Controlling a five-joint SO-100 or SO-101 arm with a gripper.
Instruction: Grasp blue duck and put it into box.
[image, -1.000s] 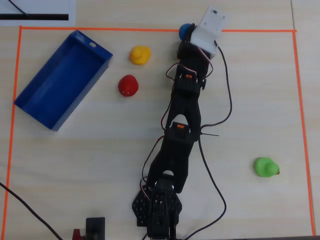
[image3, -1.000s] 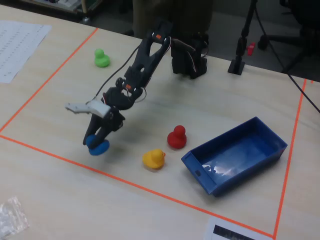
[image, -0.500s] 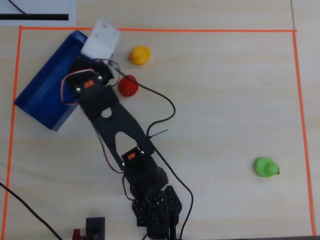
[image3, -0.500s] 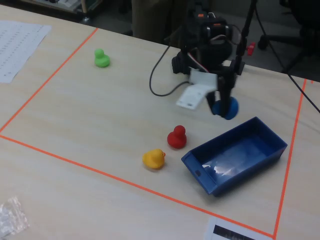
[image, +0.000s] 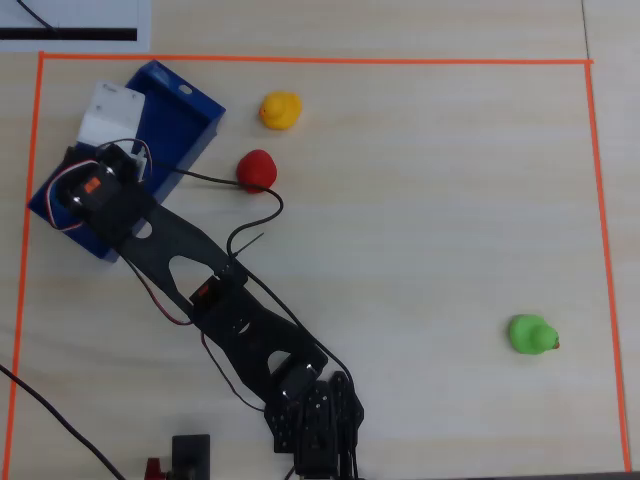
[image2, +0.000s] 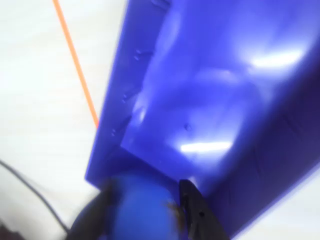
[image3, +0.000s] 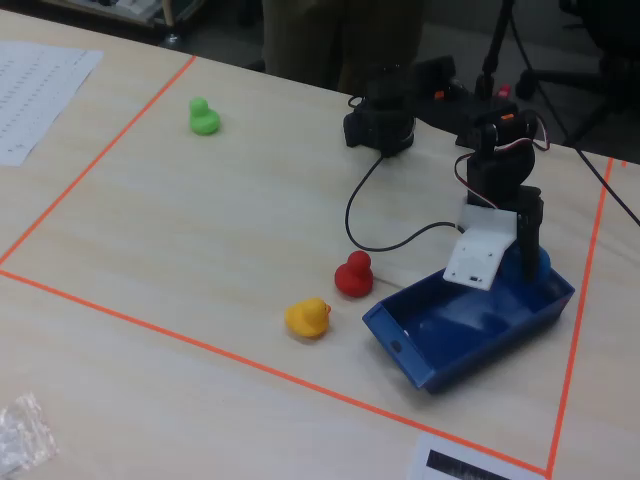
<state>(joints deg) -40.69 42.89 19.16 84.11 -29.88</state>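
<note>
Overhead view, L to R: dark-blue open plastic box (image: 190, 110) w/ gripper (image: 100, 165) over it, round red duck (image: 257, 169), yellow duck (image: 281, 109), green duck (image: 530, 334) far R. Wrist view: jaws pinch small blue toy duck (image2: 137, 207) at box's near wall, above floor.

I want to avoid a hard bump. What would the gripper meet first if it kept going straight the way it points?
Probably the inside floor of the box. The gripper, shut on the blue duck, points down into it in the wrist view; depth is unclear.
</note>
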